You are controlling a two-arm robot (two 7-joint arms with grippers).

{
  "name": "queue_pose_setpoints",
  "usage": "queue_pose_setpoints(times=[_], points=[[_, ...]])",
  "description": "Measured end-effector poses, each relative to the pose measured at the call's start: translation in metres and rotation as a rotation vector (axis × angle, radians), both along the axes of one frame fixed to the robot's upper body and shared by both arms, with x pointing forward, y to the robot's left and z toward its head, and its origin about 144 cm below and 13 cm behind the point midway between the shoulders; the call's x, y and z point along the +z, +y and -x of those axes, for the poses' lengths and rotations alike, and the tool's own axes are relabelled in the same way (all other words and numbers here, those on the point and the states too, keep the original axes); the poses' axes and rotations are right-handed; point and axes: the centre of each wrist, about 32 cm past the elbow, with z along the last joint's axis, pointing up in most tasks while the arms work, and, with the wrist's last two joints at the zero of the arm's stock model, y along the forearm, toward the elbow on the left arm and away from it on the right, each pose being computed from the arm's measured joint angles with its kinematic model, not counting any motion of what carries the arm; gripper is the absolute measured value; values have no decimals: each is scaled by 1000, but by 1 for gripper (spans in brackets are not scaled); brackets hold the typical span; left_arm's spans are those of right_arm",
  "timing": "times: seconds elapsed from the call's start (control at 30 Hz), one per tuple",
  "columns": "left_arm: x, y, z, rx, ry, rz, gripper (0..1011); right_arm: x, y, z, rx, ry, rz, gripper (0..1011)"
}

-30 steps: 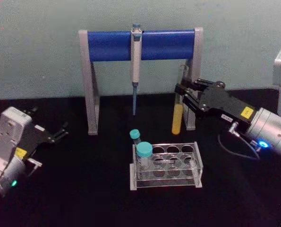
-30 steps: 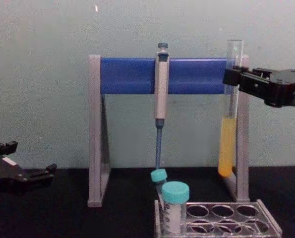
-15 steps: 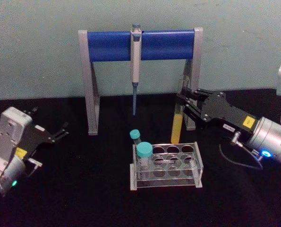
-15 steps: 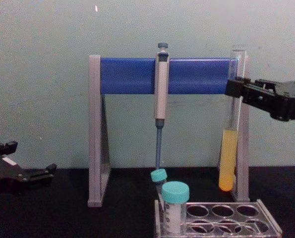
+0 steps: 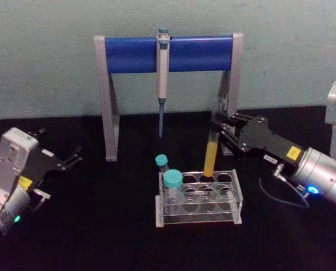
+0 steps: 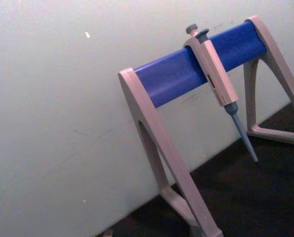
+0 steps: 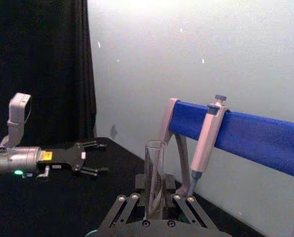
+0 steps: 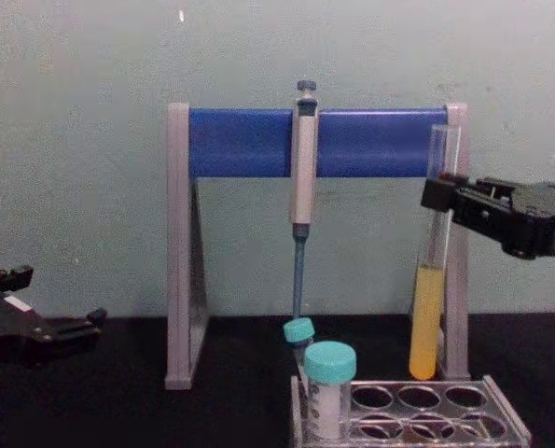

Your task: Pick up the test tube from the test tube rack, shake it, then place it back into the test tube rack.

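Right end effector (image 5: 217,127) is clamping the test tube (image 5: 210,153) high on the glass, fingers pressing in from both sides, open mouth sticking up above them. Tube is hanging slightly tilted, yellow liquid in its lower part, bottom tip just over a back-row hole of the test tube rack (image 5: 237,199), which is sitting below the end effector & a bit toward the robot. Can't tell if tip is touching the rim. Two teal-capped vials (image 5: 171,180) are standing at the rack's end farther from the end effector.

Everything is resting on a desk (image 5: 100,226) w/ black cloth. Pale grey-green wall (image 5: 43,56) is running behind, and a black curtain (image 7: 38,74) is hanging at the side in right wrist view. Just behind the end effector, a grey stand (image 5: 107,101) w/ blue crossbar is carrying a pipette (image 5: 162,68), tip pointing down.

Right arm is reaching in from the right edge, silver wrist w/ blue light glowing, black end effector stretching toward the stand's nearer leg. Left end effector (image 5: 73,157) is sitting parked well apart, beyond the rack's far end, fingers spread, holding nothing.
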Motion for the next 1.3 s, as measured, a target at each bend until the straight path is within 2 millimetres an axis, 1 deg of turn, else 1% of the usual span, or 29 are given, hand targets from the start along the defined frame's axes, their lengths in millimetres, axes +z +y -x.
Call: queue_pose_setpoints(times=[1.3], points=[[0,0,0,0,0,0,1001,-24,3,-10,-2,56,35,227]])
